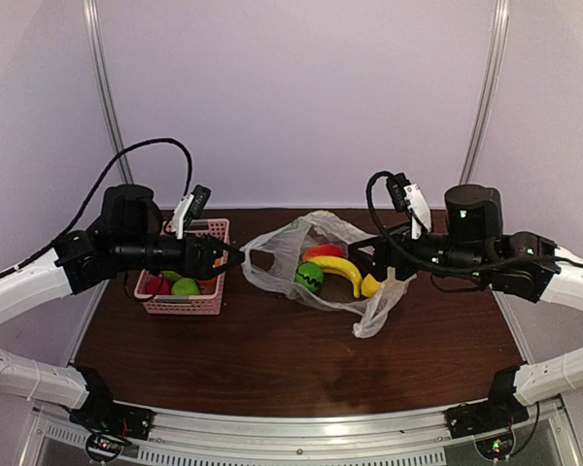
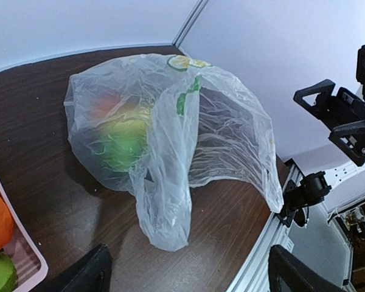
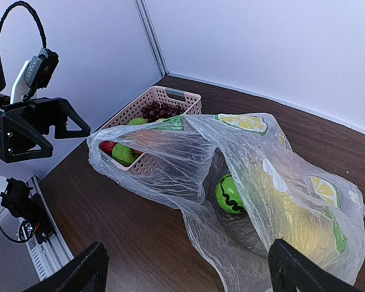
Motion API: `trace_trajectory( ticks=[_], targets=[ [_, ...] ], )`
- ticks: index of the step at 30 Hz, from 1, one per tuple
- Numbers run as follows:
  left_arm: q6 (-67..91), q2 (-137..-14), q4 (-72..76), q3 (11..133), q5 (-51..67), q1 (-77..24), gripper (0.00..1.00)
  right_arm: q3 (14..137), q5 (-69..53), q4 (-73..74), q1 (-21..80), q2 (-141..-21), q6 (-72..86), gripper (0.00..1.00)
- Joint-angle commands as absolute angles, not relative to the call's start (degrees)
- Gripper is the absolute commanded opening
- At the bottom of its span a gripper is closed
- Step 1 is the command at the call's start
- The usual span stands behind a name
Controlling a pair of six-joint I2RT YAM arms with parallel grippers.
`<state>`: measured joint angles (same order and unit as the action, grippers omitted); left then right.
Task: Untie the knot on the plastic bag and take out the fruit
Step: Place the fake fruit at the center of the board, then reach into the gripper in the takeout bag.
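The clear, crinkly plastic bag [image 1: 272, 262] is lying slumped mid-table [image 1: 223, 359] with its mouth gaping open and lemon-slice prints showing on the film. Inside, a green ball with dark squiggles [image 1: 309, 277] is sitting beside a banana [image 1: 342, 269], with a red fruit [image 1: 323, 251] peeking out just behind.

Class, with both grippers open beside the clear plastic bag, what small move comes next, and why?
Probably close the left gripper on the bag's left edge: the thin clear plastic bag gapes open there, and the edge lies close to the fingers.
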<state>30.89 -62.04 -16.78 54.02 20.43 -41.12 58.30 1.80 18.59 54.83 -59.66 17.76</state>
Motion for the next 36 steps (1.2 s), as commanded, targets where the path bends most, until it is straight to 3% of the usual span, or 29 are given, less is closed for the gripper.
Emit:
trace_trajectory(
  ticks=[1,4,10,24,30,36],
  targets=[
    [34.3,-63.1,-11.0,52.1,20.1,-41.3,0.84,57.9,0.4,17.4,54.9,-60.1,17.8,0.91],
    [34.8,-64.5,-10.1,52.0,20.4,-41.4,0.71,58.0,0.4,17.3,54.9,-60.3,18.0,0.91],
    [34.8,-67.2,-8.8,52.8,20.8,-41.6,0.56,57.8,0.3,17.3,55.3,-60.9,18.1,0.90],
    [34.6,-71.1,-6.6,54.2,20.7,-41.9,0.41,58.0,1.0,17.0,56.1,-63.0,18.0,0.89],
    [34.6,-71.9,-6.0,55.3,21.2,-42.1,0.17,58.1,1.0,17.4,56.5,-63.6,17.1,0.88],
    [33.5,-71.9,-5.8,55.3,22.5,-42.4,0.01,62.9,2.8,20.9,57.4,-68.5,14.3,0.79]
  ],
)
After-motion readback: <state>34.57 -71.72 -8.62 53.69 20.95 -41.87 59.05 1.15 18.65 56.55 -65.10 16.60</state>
